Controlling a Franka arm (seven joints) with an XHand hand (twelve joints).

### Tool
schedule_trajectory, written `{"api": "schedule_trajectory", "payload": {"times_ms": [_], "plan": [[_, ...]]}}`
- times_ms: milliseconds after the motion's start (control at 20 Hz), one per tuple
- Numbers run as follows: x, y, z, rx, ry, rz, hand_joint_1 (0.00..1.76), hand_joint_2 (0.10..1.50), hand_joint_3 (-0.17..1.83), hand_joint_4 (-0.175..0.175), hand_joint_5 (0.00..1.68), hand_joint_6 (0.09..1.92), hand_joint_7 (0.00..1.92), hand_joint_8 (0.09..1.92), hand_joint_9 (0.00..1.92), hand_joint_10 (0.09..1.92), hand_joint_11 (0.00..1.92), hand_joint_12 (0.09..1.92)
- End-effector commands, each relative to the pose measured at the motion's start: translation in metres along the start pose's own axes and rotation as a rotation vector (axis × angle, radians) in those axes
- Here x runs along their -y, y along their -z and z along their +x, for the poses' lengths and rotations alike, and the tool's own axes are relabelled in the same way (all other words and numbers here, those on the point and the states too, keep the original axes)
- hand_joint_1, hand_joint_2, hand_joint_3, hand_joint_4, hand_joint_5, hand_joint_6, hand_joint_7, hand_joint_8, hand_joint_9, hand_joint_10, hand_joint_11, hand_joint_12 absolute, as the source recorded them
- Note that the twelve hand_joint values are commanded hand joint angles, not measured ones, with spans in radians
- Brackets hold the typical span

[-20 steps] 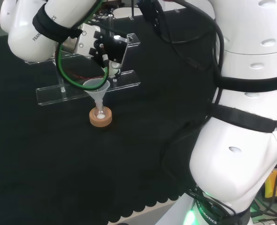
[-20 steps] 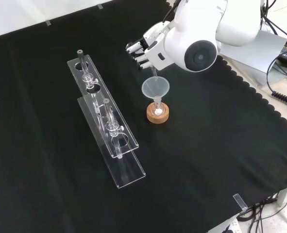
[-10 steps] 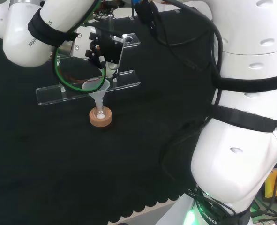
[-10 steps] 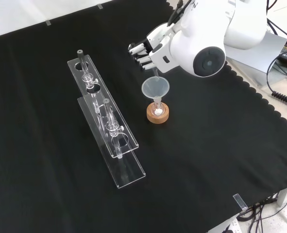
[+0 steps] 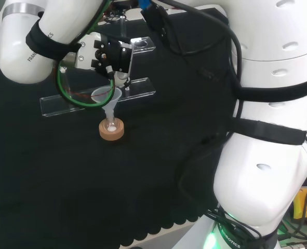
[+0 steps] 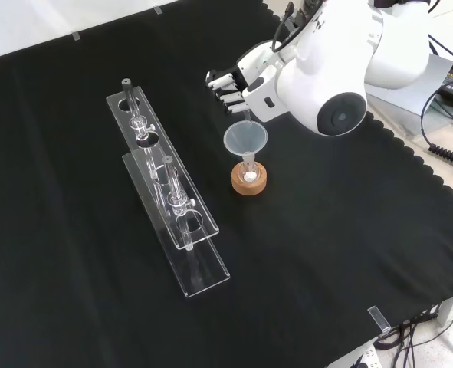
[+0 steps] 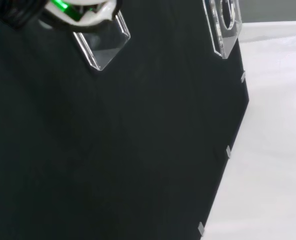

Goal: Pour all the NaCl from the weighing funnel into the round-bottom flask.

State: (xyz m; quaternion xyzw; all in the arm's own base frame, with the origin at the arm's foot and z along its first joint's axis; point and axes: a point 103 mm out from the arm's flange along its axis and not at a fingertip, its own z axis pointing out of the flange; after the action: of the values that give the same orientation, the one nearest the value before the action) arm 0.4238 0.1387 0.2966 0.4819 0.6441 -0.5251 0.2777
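1. The hand (image 6: 234, 84) hovered just above and behind the funnel (image 6: 245, 139) in the front view, its dark fingertips (image 6: 220, 83) curled toward the palm.
2. A thin clear stem (image 6: 246, 116) ran down from the hand toward the funnel's rim; whether the curled fingers pinched it, and whether this was the weighing funnel, could not be told.
3. The funnel stood upright, its spout set in the neck of the round-bottom flask (image 6: 249, 175).
4. The flask sat on a cork ring (image 6: 249, 182) directly below the funnel, with a small white heap (image 6: 249, 177) visible inside it.
5. In the head view the hand (image 5: 111, 56) hung above the funnel (image 5: 106, 96), and the cork ring (image 5: 111, 129) lay on the black cloth (image 5: 143, 171) beneath it.
6. A clear plastic rack (image 6: 165, 184), built of two stepped plates with round holes, lay well to the left of the funnel in the front view, with clear tubes (image 6: 171, 184) standing in it.
7. In the head view the rack (image 5: 91, 101) lay just behind the funnel.
8. The arm's white link with its round grey cap (image 6: 339, 119) stood to the right of the funnel in the front view.
9. The wrist view showed black cloth (image 7: 112, 150), two clear rack corners (image 7: 100, 47) and the cloth's edge against a pale floor (image 7: 273, 150).
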Motion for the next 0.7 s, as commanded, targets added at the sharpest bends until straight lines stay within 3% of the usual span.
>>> {"api": "schedule_trajectory", "payload": {"times_ms": [50,700], "plan": [[0.0007,0.0008,0.0018,0.040,-0.019,0.004,1.06,0.72,0.75,0.175,1.05,1.09,0.77,0.71,1.00,0.54,0.53,1.27],[0.0003,0.0090,0.0043,0.088,-0.030,0.005,1.06,0.72,0.75,0.175,1.06,1.08,0.76,0.71,1.01,0.53,0.56,1.25]]}}
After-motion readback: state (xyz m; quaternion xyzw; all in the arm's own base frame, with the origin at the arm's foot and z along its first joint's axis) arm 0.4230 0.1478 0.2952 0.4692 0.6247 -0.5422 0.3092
